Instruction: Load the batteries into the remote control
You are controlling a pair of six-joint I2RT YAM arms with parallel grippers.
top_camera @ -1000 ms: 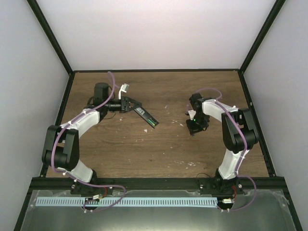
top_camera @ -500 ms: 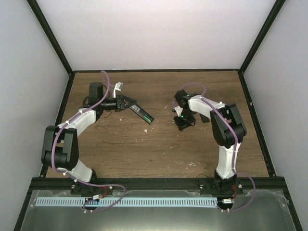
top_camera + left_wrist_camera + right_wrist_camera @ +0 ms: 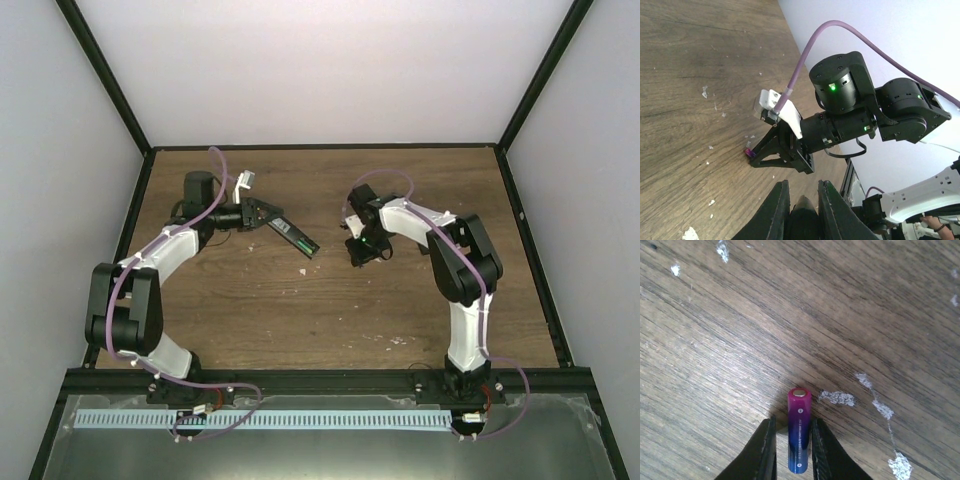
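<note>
The remote control (image 3: 295, 238), a slim black bar, sticks out to the lower right from my left gripper (image 3: 264, 213), which is shut on its end. In the left wrist view that end (image 3: 803, 222) fills the gap between the fingers (image 3: 777, 210). My right gripper (image 3: 357, 250) is low at mid-table, tips near the wood. A purple-blue battery (image 3: 799, 430) lies lengthwise between its fingers (image 3: 767, 450), its metal end pointing away. The right finger lies against the battery; a thin dark gap shows on the left. The left wrist view shows the battery's purple tip (image 3: 748, 152) at the table under the right gripper (image 3: 754, 156).
White flecks (image 3: 837, 398) are scattered over the brown wooden table (image 3: 300, 310). Black frame rails (image 3: 130, 215) and white walls close the table in on three sides. A metal ledge (image 3: 330, 440) runs along the front behind the arm bases.
The right arm has swung left toward the middle of the table, close to the remote's free end. Its jaws have eased slightly off the battery. The left gripper shifted slightly left with the remote.
</note>
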